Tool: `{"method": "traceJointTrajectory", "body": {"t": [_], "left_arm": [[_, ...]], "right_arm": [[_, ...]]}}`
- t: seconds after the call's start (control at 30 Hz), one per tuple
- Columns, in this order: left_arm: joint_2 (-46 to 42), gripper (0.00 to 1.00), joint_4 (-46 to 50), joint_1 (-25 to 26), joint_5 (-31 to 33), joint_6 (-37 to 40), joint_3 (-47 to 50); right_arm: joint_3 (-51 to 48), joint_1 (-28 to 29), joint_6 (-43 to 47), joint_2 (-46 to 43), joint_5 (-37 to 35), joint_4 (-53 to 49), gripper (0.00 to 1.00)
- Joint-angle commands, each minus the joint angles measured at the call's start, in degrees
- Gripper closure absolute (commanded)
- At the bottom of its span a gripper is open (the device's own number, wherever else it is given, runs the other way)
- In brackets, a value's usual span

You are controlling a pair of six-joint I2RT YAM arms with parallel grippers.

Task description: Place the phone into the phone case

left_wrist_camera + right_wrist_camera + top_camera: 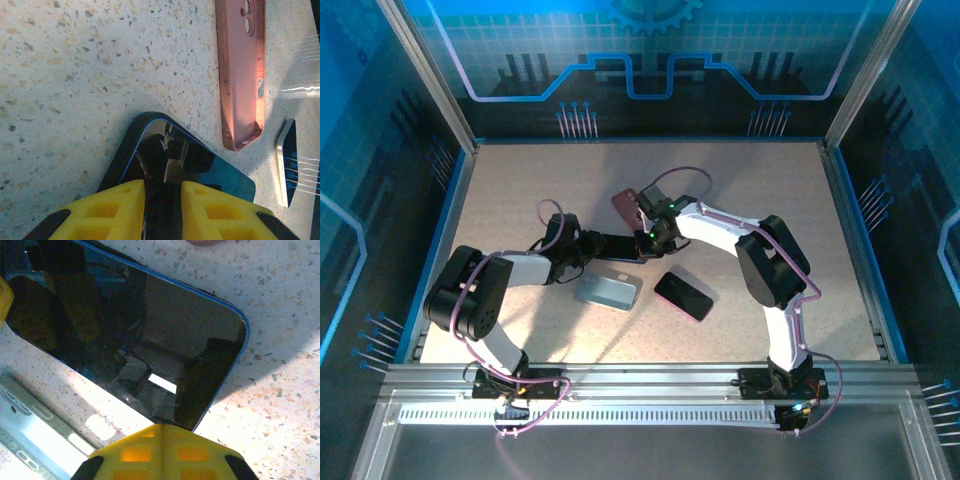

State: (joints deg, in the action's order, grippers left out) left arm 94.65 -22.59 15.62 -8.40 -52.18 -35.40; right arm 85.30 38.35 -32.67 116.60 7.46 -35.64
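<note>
A dark-screened phone [620, 246] with a blue rim lies mid-table between both grippers. My left gripper [596, 246] is part open at its left end; in the left wrist view the yellow fingers [125, 210] of my left gripper [162, 187] straddle the phone [220, 172]. My right gripper [648, 238] is nearly shut. In the right wrist view my right gripper [165, 426] rests its tips against the edge of the phone [125, 330]. A pink phone case [627, 207] [242, 70] lies just beyond the phone. A pale blue case [608, 291] [30, 435] lies just in front of it.
A second, black phone [684, 295] lies right of the pale blue case, and a silver-rimmed edge of it [295, 160] shows in the left wrist view. Blue walls and metal posts [440, 90] enclose the speckled table [770, 190]. The right arm's elbow [775, 265] stands over the table's right half.
</note>
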Motion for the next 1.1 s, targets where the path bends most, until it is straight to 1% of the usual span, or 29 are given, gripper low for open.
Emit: {"method": "traceJointTrajectory", "body": {"t": [0.0,0.37,0.63,1.07], "left_arm": [[-0.7,0.74,1.0,0.4,0.8,0.9,-0.5],[-0.5,0.74,1.0,0.4,0.9,0.8,-0.5],[-0.4,0.74,1.1,0.4,0.8,0.8,-0.5],[0.8,0.74,2.0,0.5,0.2,0.9,-0.9]], "right_arm": [[0.0,0.9,0.8,0.2,-1.0,-2.0,1.00],[-0.8,2.4,2.7,2.9,-3.3,-3.9,1.00],[-0.5,4.0,3.9,6.9,-4.5,-5.7,1.00],[1.1,5.4,6.0,13.0,-3.5,-9.9,1.00]]}}
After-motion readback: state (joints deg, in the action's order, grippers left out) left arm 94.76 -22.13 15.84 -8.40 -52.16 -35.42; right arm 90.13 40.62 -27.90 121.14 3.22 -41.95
